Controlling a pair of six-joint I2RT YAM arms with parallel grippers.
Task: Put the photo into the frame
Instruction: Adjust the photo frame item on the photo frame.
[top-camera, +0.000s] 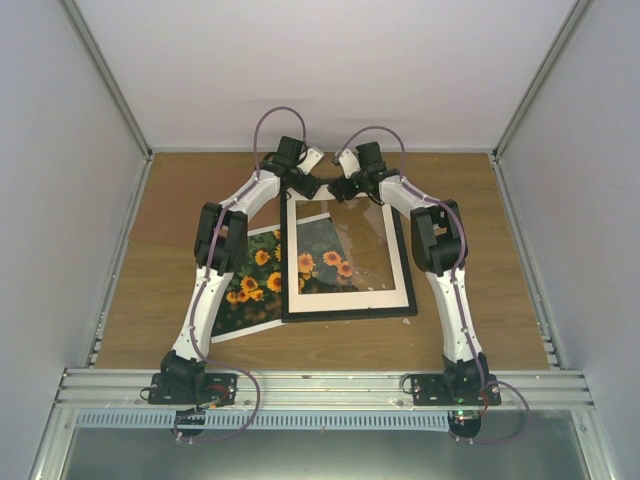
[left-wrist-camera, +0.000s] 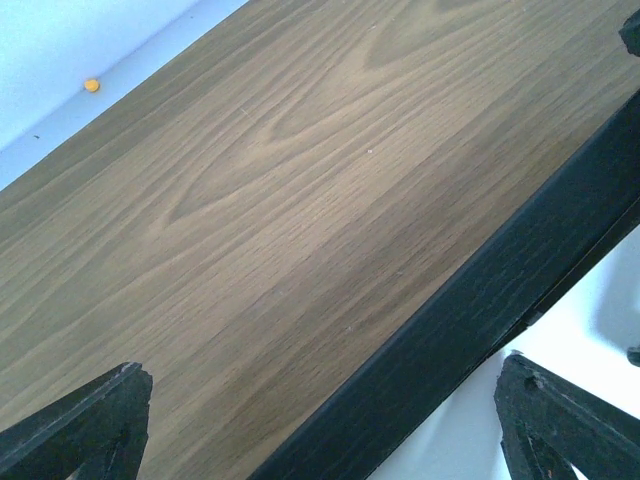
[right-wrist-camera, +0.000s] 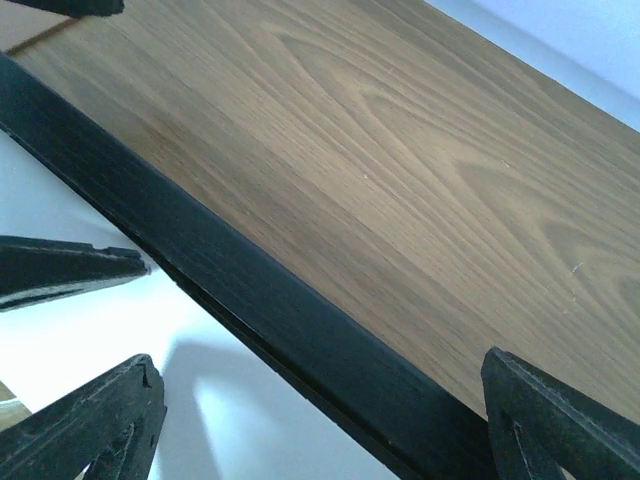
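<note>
While both arms reach to the far side of the counter (top-camera: 170, 200), neither tool has hold of anything. The left tool (left-wrist-camera: 325, 363) is released, its jaws spread wide to either side of the far rail of the black frame (top-camera: 345, 315). The right tool (right-wrist-camera: 322, 358) is spread the same way over that rail, just beside the left one. The left one sits left of the rail's middle, the right one near its middle.

The frame lies flat near the middle of the counter with a white mat (top-camera: 350, 297) inside it. The sunflower photo (top-camera: 250, 285) rests on the counter partly beneath the frame. It is skewed against the frame, and its left part sticks out past the left rail. Some flowers show through the mat's window, under a sheen that may be glazing.

My judgement is that the step in hand is gripping the far rail to raise or shift the frame, and several things could go wrong:

- The rail is thin, so a shallow pinch could slip off it.
- With both grips close together, a free end may sag or swing.
- If the mat is loose, tilting the frame could let it slide out.
- Dragging the frame instead of lifting it could push the photo further askew or crease it.
</note>
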